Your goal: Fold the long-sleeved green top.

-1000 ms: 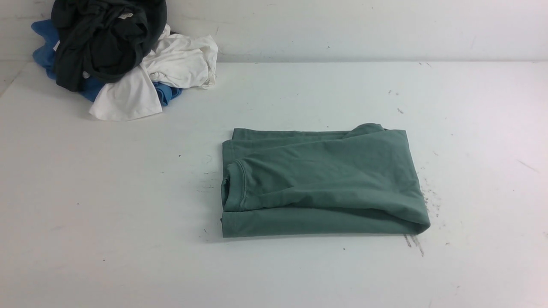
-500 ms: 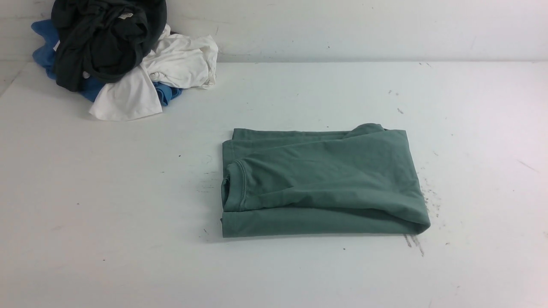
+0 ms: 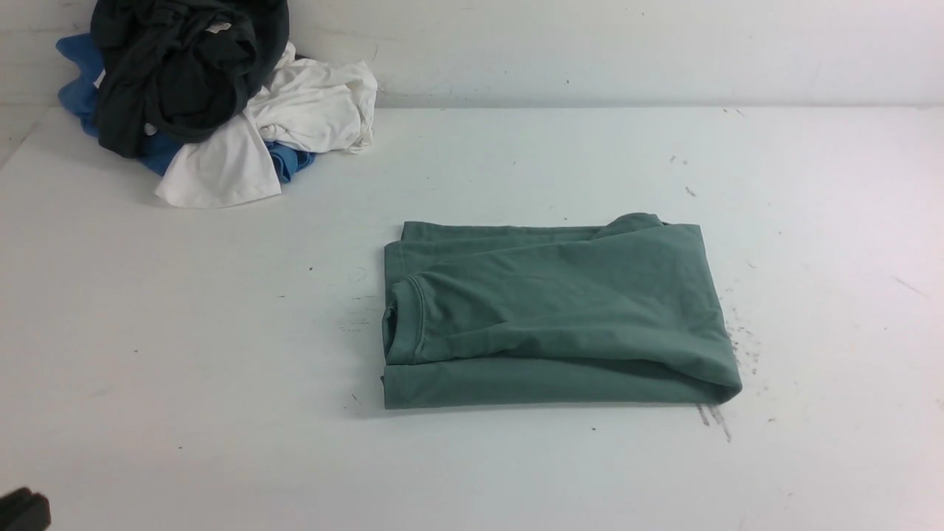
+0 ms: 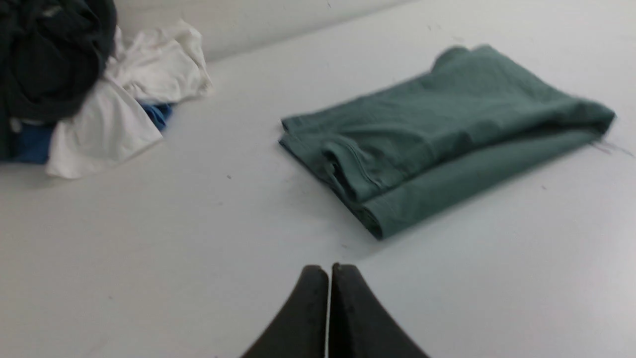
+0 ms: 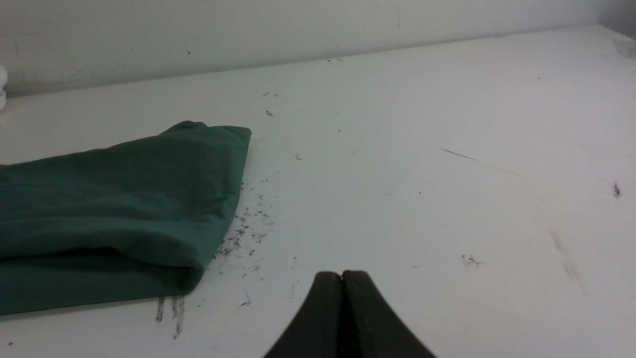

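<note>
- Leftmost in the front view, a dark bit of the left arm [image 3: 23, 510] pokes in at the near left corner of the table [image 3: 184, 354].
- Its left gripper [image 4: 328, 271] has both black fingertips pressed together with nothing between them, hovering over bare tabletop, well apart from any cloth.
- At the far left corner, against the wall [image 3: 627, 44], sits a heap of clothes [image 3: 214, 96]: a dark garment on top, white pieces beneath and blue fabric at the bottom.
- Near the middle of the table, slightly right, lies the green long-sleeved top [image 3: 553, 313], folded into a flat rectangle; its collar [image 3: 404, 317] faces the left edge, and the upper layer rolls over at the near right corner.
- Just beside the top's right edge, dark scuff marks [image 3: 741, 346] speckle the surface.
- Farthest right, the right gripper [image 5: 342, 278] is closed on nothing, fingertips meeting, held above the table to the right of the top and not touching it.
</note>
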Tool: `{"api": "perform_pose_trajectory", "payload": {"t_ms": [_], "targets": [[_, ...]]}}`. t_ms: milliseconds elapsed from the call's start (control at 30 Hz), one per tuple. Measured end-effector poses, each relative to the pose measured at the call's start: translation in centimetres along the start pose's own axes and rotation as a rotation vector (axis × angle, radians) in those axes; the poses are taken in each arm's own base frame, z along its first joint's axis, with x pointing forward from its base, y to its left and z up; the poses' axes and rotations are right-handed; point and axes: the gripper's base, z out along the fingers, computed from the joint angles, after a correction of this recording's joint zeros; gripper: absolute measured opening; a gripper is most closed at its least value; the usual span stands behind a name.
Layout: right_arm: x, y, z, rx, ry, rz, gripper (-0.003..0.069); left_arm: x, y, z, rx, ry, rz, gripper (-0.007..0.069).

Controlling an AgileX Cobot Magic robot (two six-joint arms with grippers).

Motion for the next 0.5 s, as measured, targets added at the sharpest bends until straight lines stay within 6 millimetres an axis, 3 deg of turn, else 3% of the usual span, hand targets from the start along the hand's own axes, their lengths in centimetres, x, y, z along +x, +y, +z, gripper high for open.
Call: {"api": "perform_pose_trajectory", "payload": {"t_ms": [200,267,400,500], "targets": [[0.0,0.0,0.0,0.0,0.001,0.0,-0.0014,2.7,1.2,1.6,-0.251,-0.112,-0.041,-0.0007],[0.0,0.0,0.0,0.0,0.001,0.0,-0.0014,3.4,1.4,1.9,-0.297,-0.111,-0.049,-0.0007],[0.0,0.0,0.0,0.0,0.002,0.0,-0.0014,6.9,2.1,3.0,-0.402,-0.024,-0.064,-0.0007],[0.0,0.0,0.0,0.0,0.002,0.0,-0.0014,7.9,2.2,3.2,-0.41,0.005,-0.082,-0.0007]]}}
